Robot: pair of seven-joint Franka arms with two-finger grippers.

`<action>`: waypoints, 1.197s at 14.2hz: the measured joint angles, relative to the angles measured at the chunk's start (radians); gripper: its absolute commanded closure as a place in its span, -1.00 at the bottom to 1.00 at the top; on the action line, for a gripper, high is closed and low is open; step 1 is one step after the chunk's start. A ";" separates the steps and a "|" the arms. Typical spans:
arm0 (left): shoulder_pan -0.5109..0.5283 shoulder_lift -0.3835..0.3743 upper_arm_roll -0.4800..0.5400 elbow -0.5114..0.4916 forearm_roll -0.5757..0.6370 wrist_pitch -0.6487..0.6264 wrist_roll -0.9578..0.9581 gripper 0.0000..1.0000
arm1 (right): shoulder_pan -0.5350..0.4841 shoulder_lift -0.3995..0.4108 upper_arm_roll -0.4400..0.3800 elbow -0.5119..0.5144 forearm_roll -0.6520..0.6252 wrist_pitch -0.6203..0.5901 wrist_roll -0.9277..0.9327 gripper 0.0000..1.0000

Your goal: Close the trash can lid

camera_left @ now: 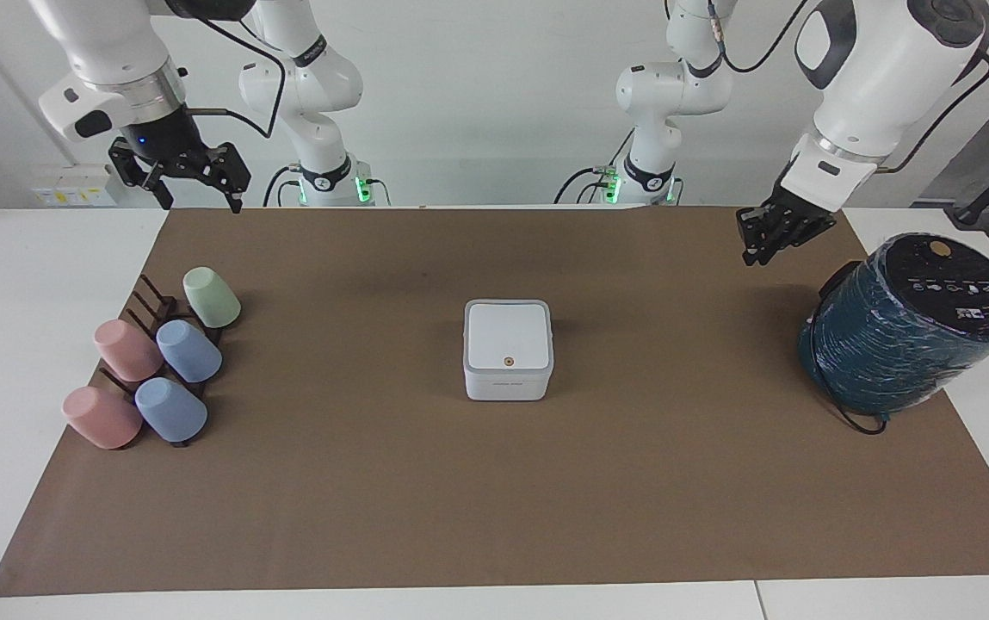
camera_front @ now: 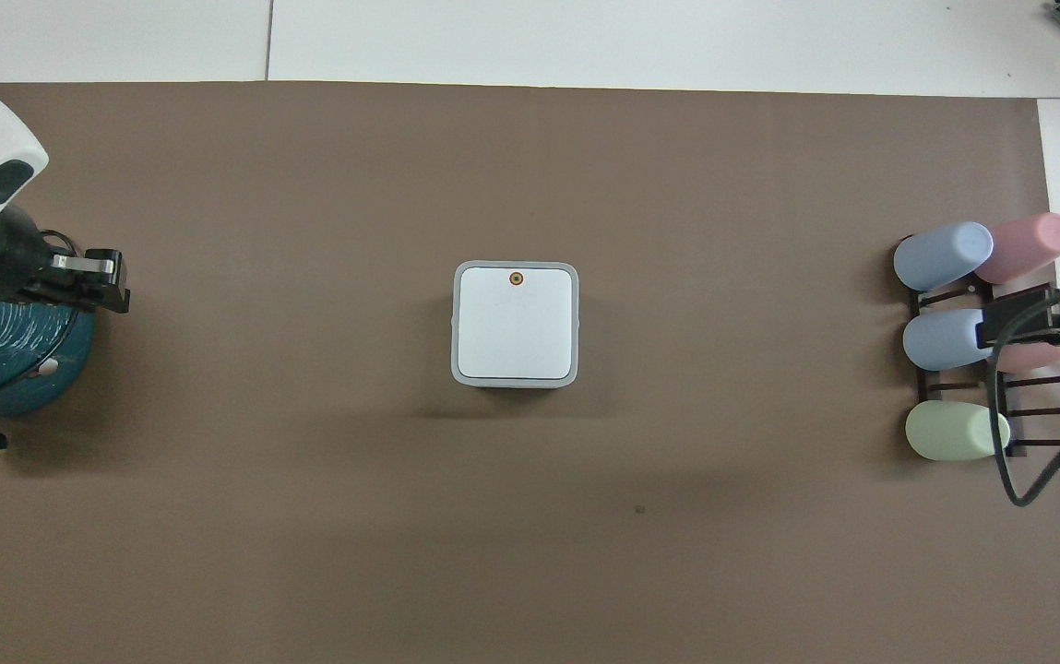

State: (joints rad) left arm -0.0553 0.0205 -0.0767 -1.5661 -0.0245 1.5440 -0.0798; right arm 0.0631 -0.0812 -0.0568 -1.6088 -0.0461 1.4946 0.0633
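Trash can (camera_left: 508, 362) at the middle of the brown mat (camera_left: 494, 499) on the tabletop (camera_left: 29, 284), lid (camera_left: 508, 336) lying flat on top, orange dot up. Left gripper (camera_left: 761, 248) raised over the mat beside the teal cylinder (camera_left: 907, 336), empty, fingers slightly parted. Right gripper (camera_left: 198, 191) up above the mat's corner near the cup rack (camera_left: 158, 344), waiting, fingers spread, empty.

Trash can (camera_left: 508, 351), lid (camera_left: 509, 334) flat down, stands alone mid-bench (camera_left: 477, 508); open mat on all sides. Obstacles: cup rack (camera_left: 152, 357) at 9 o'clock in the facing view, teal cylinder (camera_left: 911, 323) at 3 o'clock. Both sit well apart from the can.
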 measured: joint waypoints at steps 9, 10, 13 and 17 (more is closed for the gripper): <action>0.012 -0.051 0.002 -0.053 0.027 0.016 0.025 -1.00 | 0.000 0.000 0.000 0.000 0.000 0.000 0.000 -1.00; 0.012 -0.051 0.002 -0.053 0.027 0.029 0.025 -1.00 | 0.000 0.000 0.000 0.000 0.000 0.000 0.000 -1.00; 0.012 -0.051 0.002 -0.057 0.027 0.064 0.025 -1.00 | 0.000 0.000 0.000 0.000 0.000 0.000 0.000 -1.00; 0.012 -0.051 0.002 -0.061 0.027 0.082 0.025 -1.00 | 0.000 0.000 0.000 0.000 0.000 0.000 0.000 -1.00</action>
State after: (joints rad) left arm -0.0438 -0.0307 -0.0752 -1.6275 0.0025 1.6259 -0.0545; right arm 0.0631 -0.0812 -0.0568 -1.6088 -0.0461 1.4946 0.0633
